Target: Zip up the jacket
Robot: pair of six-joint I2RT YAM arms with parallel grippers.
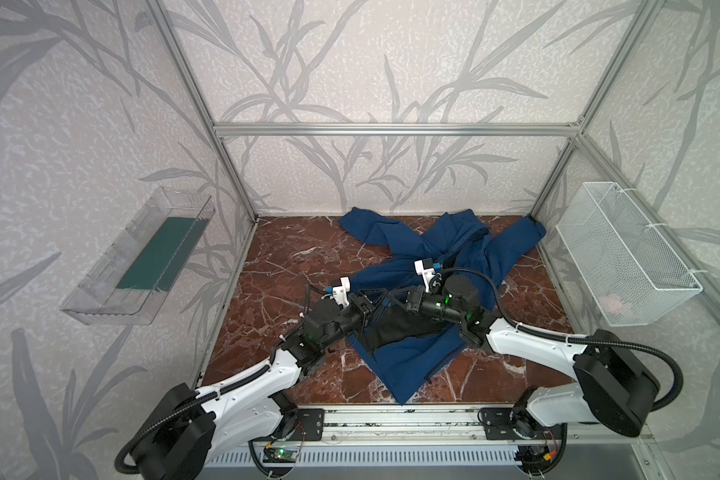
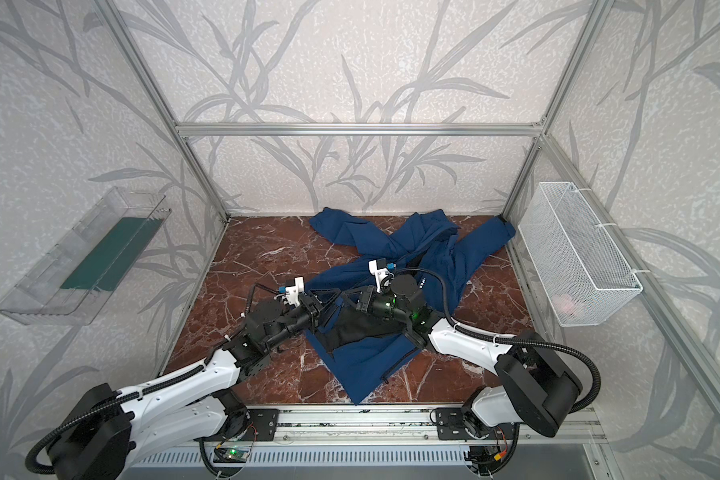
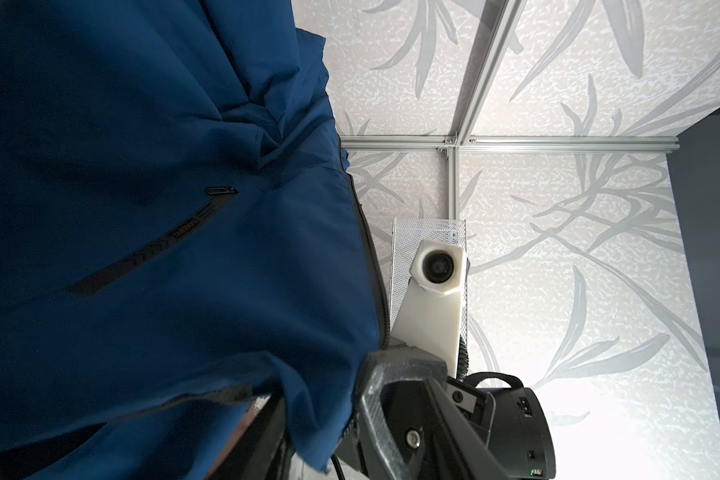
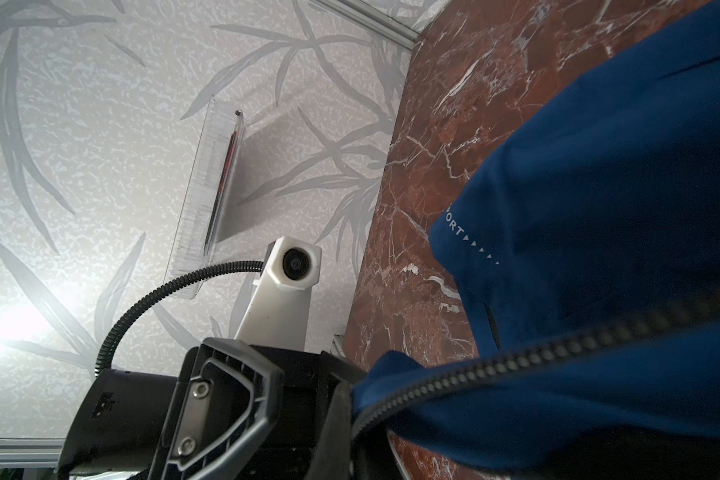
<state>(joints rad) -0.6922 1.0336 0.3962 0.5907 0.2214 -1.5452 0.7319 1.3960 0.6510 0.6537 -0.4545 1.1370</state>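
Note:
The navy jacket (image 1: 416, 357) (image 2: 371, 365) lies crumpled on the marble table, with its black lining (image 1: 400, 328) turned up under the arms. Both grippers meet tip to tip over its middle. My right gripper (image 1: 395, 300) (image 2: 348, 299) (image 4: 352, 399) is shut on the jacket's front edge (image 4: 599, 208), and the dark zipper teeth (image 4: 516, 357) run into its jaws. My left gripper (image 1: 381, 301) (image 2: 331, 302) (image 3: 354, 395) stands open. A hanging fold of the jacket (image 3: 163, 249) and a finger of the right gripper sit between its fingers (image 3: 267, 436). The zipper slider is hidden.
The sleeves spread toward the back (image 1: 362, 226) and the back right corner (image 1: 520, 237). A clear tray (image 1: 138, 266) hangs on the left wall and a white wire basket (image 1: 624, 253) on the right wall. Bare marble tabletop (image 1: 292, 266) shows left of the jacket.

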